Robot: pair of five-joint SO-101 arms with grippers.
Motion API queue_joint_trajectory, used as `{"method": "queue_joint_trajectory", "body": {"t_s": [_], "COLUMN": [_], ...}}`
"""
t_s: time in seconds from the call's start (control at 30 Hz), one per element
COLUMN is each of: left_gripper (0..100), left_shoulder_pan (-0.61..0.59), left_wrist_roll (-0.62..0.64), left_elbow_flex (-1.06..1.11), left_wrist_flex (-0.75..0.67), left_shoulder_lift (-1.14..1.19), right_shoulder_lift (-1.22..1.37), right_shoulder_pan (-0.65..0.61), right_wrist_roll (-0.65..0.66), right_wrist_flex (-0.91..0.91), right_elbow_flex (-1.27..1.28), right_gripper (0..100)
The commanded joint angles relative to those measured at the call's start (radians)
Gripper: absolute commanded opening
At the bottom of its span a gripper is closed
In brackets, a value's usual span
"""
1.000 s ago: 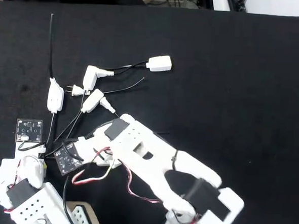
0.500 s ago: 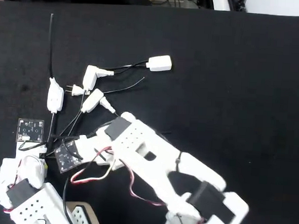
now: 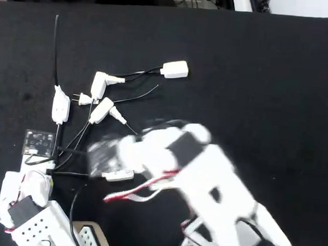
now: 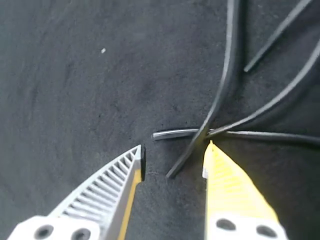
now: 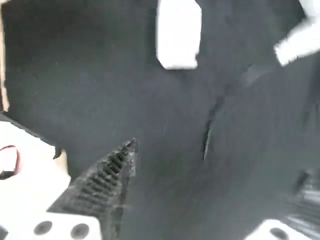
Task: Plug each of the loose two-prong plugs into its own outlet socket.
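Checking in: hand states? (lead)

Left gripper (image 4: pixel 175 148): fingers well apart, holding nothing. Black cables (image 4: pixel 220 95) cross just off the yellow finger's tip. Right gripper (image 5: pixel 217 170): I read it as wide open with nothing between the fingers, and a white block (image 5: pixel 178 32) lies farther off. (me)

Plugs? (lead)

All on the black table (image 3: pixel 267 79), clustered toward 10 o'clock from centre in the high view. The two-prong plug (image 3: pixel 83 99) lies loose, prongs pointing to 9 o'clock at the inline block (image 3: pixel 60 105) just beside it. The angled plug (image 3: pixel 101 84) sits at its 1 o'clock and the tapered plug (image 3: pixel 102 111) at its 4 o'clock. The socket block (image 3: pixel 174 69) lies apart at 2 o'clock of the cluster, on its own cable. Only the two-prong plug looks unplugged. Left arm (image 3: pixel 22 203) sits at 7 o'clock. Right arm (image 3: pixel 216 187) comes in from 5 o'clock, front end near the cluster. I can't tell whether it touches a cable. (me)
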Motion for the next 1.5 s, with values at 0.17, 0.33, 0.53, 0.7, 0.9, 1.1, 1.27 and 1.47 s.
{"method": "queue_joint_trajectory", "body": {"t_s": [0.17, 0.33, 0.53, 0.7, 0.9, 1.1, 1.27, 1.47], "left_gripper": [20, 21, 21, 21, 20, 21, 21, 21], "left_shoulder_pan": [0.246, 0.443, 0.677, 0.803, 0.918, 1.006, 1.075, 1.113], "left_wrist_roll": [-0.106, -0.209, -0.235, -0.157, -0.103, -0.106, -0.098, -0.1], "left_elbow_flex": [-0.26, -0.334, -0.489, -0.687, -0.823, -0.714, -0.634, -0.628], "left_wrist_flex": [0.226, 0.256, 0.183, 0.078, -0.044, -0.196, -0.302, -0.304], "left_shoulder_lift": [0.005, 0.077, 0.362, 0.836, 1.237, 1.226, 1.208, 1.208], "right_shoulder_lift": [-0.34, -0.384, -0.384, -0.383, -0.383, -0.39, -0.39, -0.39], "right_shoulder_pan": [0.703, 0.891, 0.973, 0.974, 0.974, 0.974, 0.976, 0.976], "right_wrist_roll": [-0.068, 0.015, 0.044, 0.044, 0.044, 0.071, 0.081, 0.086], "right_wrist_flex": [0.052, -0.021, -0.1, -0.103, -0.098, -0.104, -0.147, -0.18], "right_elbow_flex": [0.031, 0.193, 0.289, 0.306, 0.308, 0.357, 0.397, 0.43], "right_gripper": [4.4, 2.5, 1.8, 1.8, 1.8, 1.8, 1.8, 1.8]}}
